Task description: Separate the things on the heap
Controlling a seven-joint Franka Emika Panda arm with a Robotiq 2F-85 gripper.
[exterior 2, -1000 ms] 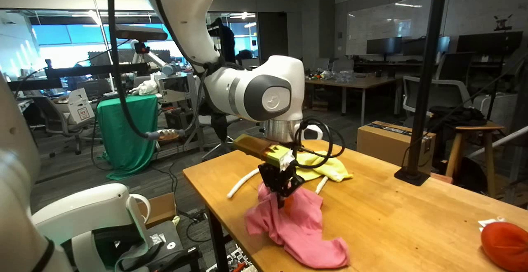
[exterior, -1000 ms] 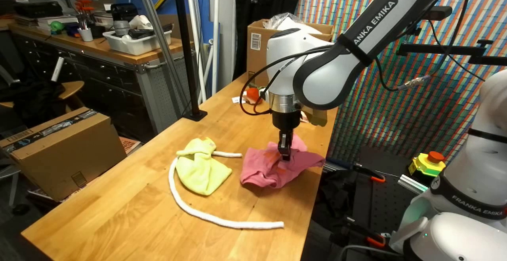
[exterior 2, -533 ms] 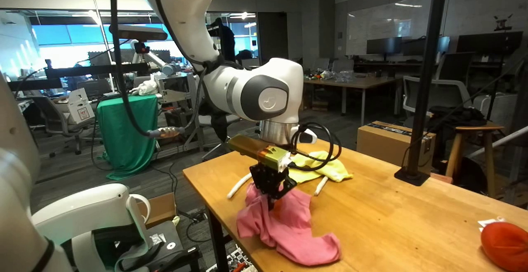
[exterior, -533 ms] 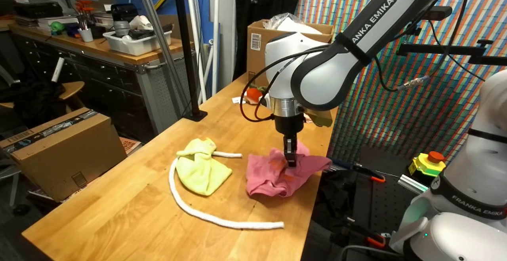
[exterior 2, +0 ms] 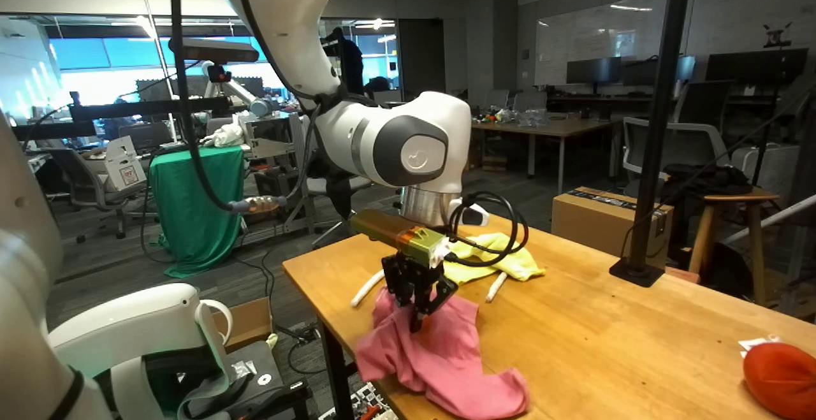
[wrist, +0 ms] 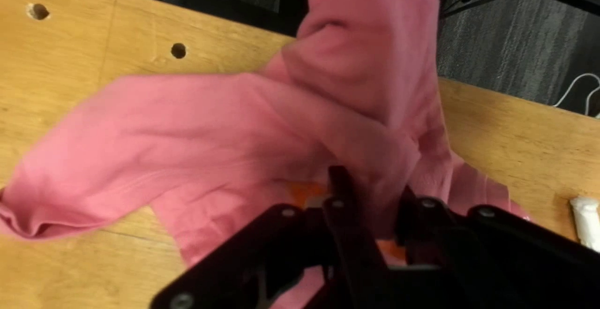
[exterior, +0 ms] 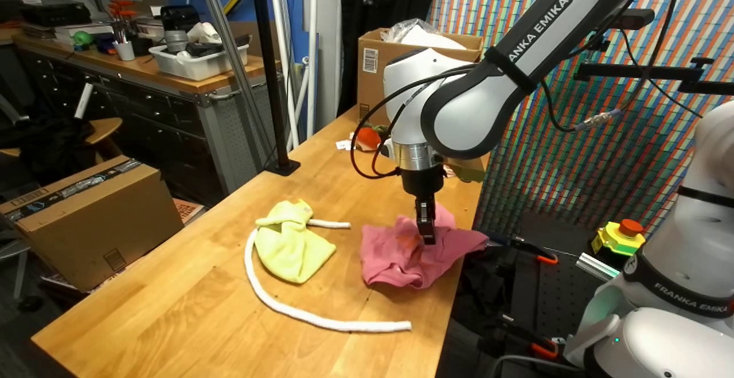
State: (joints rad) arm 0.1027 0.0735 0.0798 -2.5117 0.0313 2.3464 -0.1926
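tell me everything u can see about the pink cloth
The pink cloth is matte, soft-looking fabric, probably a garment: one end looks like an open sleeve. It lies crumpled on the wooden table, partly sticking out past the edge. Orange patches show among its folds; whether they are print, I can't tell. The gripper pinches a fold of it. It lies apart from the yellow cloth and white rope.
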